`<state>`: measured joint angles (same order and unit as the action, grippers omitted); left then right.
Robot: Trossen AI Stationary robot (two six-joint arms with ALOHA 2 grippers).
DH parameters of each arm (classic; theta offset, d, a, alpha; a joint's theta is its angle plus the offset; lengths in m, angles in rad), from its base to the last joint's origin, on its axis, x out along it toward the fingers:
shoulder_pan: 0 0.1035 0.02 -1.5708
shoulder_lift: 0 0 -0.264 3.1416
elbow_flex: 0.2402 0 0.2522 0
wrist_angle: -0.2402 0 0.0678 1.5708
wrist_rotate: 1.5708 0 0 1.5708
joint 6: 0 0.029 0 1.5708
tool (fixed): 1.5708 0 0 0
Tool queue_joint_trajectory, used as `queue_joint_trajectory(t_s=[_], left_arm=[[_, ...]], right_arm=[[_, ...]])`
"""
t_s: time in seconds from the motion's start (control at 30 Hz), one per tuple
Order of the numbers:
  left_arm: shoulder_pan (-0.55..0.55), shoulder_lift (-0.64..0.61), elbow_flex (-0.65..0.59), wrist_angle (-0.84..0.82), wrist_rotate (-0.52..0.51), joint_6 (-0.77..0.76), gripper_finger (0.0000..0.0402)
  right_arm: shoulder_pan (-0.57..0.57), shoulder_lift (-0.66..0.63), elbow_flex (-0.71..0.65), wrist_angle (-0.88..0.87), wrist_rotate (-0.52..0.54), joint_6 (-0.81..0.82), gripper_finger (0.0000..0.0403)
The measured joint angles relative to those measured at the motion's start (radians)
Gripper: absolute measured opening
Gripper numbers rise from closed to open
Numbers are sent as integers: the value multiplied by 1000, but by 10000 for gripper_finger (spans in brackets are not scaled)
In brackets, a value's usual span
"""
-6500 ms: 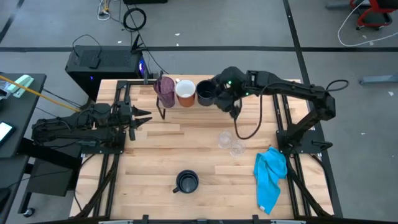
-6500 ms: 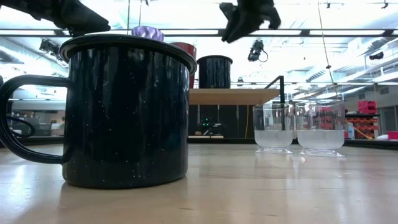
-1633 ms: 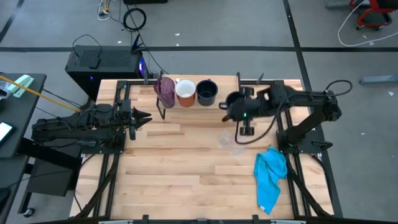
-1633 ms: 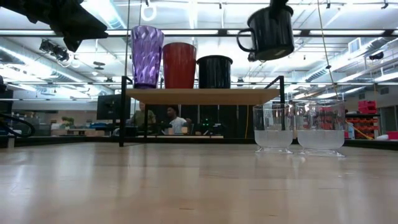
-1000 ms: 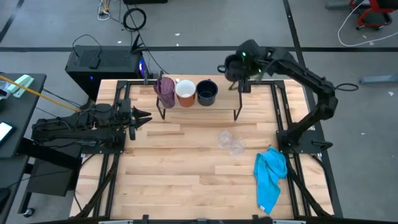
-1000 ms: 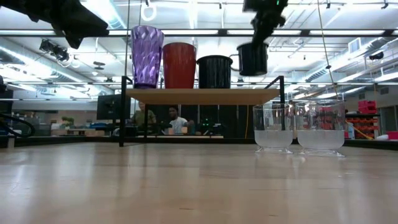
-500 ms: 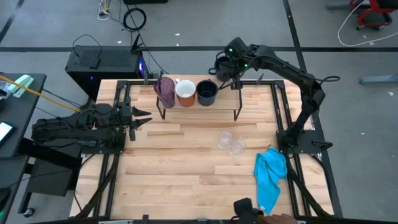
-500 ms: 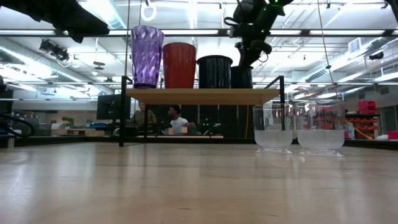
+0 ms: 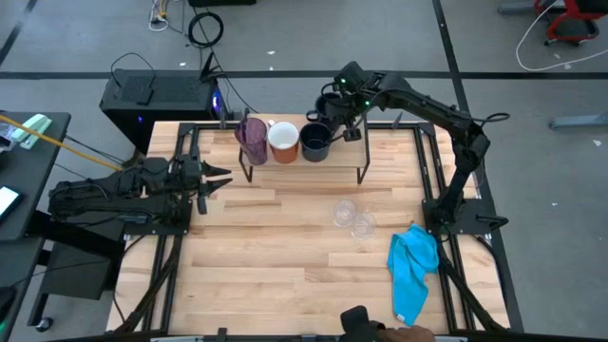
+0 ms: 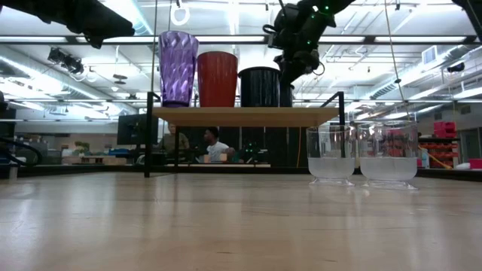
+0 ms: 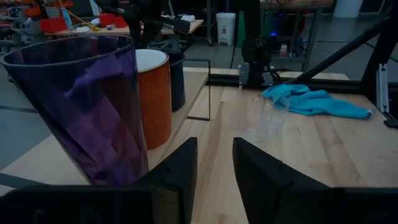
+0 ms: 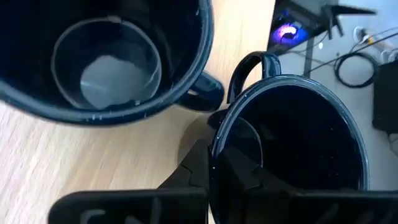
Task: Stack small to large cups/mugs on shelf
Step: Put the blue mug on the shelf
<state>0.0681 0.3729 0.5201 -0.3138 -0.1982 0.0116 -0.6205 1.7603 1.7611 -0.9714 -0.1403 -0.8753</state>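
Counting stock on the shelf [image 9: 337, 161], we list, in the upper centre of the high view: purple tumbler [image 9: 252, 137], white-and-orange mug [image 9: 283, 140], then first navy mug [image 9: 315, 142], standing in a row, left to right.

Second navy mug [image 12: 292, 134]: gripped at its rim by the right gripper [image 9: 338, 111], fingers closed on the wall, as the right wrist view shows. It sits just beside the first navy mug, handle toward it; whether it bears on the shelf yet we cannot tell.

Two clear glasses [image 9: 351, 218]: on the desk [image 9: 285, 237], centre right in the high view, near each other, well apart from the shelf. Not yet shelved.

Blue cloth [image 9: 412, 268]: lower right of the desk, not part of the set.

Left gripper [image 9: 211, 178]: waiting at the left edge of the desk, fingers parted, holding nothing.

Progress, in our judgement: three items placed, a fourth being set down, two glasses outstanding.
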Motion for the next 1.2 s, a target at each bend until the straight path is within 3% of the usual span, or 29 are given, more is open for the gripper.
queue_joint_trajectory(t_s=[1.2], left_arm=[[0,0,0,-2,0,-8,110]], right_arm=[[21,31,0,75,-53,-17,22]])
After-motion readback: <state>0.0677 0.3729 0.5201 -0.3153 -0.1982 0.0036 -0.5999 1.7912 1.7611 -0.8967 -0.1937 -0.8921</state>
